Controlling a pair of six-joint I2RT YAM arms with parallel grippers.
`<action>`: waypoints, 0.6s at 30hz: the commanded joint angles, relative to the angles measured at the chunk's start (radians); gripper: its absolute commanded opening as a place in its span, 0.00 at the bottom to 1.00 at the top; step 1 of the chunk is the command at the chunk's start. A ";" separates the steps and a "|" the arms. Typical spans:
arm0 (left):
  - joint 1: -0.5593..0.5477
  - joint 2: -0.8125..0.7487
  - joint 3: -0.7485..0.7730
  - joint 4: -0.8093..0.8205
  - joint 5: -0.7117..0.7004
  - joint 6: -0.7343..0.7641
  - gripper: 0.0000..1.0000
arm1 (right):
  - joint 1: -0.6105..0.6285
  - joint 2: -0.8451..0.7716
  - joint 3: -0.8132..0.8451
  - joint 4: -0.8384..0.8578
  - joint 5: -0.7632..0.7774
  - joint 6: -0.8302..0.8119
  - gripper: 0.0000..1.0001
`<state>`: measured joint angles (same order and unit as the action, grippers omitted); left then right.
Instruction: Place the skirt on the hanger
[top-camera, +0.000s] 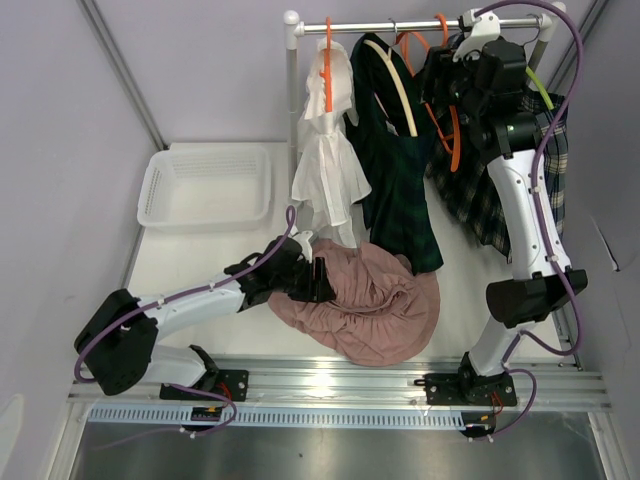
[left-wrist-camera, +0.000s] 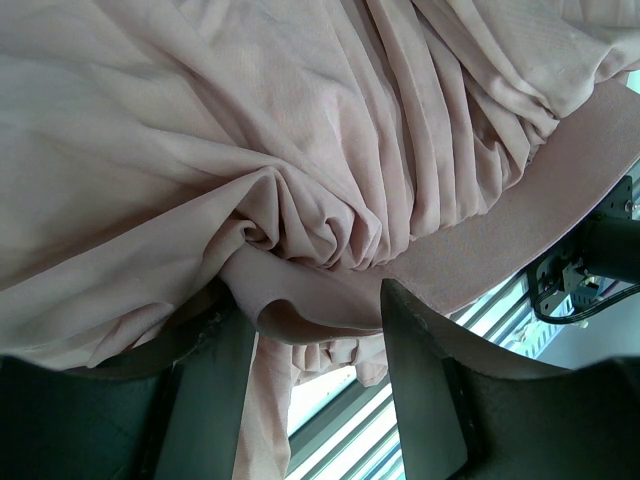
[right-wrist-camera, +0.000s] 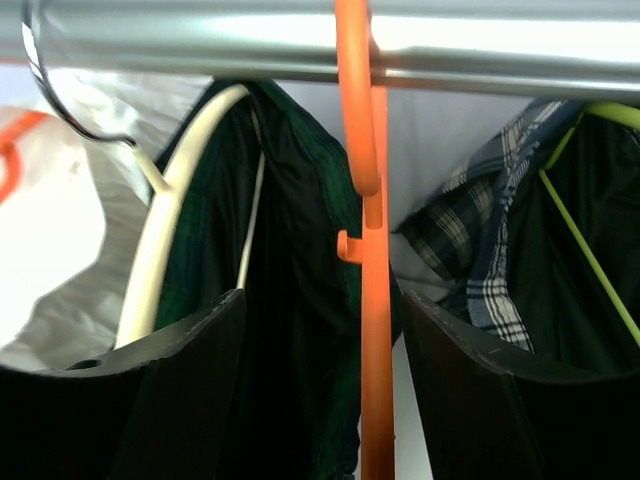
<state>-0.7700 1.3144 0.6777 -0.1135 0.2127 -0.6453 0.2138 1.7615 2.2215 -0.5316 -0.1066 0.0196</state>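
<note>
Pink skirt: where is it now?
Top view: pink skirt heaped near-centre on the table, below the hanging green garment, left gripper at its left edge.

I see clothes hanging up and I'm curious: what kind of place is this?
Probably a robot practice booth set up like a closet: a metal clothes rail with garments on hangers, a white laundry basket, and two robot arms near a pink skirt.

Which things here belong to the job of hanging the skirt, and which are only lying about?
For the job: pink skirt, bare orange hanger, rail, left end effector at the skirt, right end effector astride the hanger.

Not needed: white basket, white garment, dark green dress, checked garment.
</note>
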 joint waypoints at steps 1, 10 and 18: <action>0.008 -0.033 0.011 0.034 0.001 0.018 0.57 | 0.007 0.004 0.053 -0.013 0.099 -0.067 0.68; 0.008 -0.040 0.006 0.032 0.002 0.018 0.57 | 0.006 -0.027 -0.011 0.005 0.131 -0.075 0.56; 0.008 -0.047 0.005 0.026 0.001 0.018 0.57 | 0.002 -0.022 -0.006 0.001 0.119 -0.073 0.51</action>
<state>-0.7700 1.3052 0.6773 -0.1143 0.2127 -0.6453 0.2192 1.7653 2.2066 -0.5575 -0.0036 -0.0383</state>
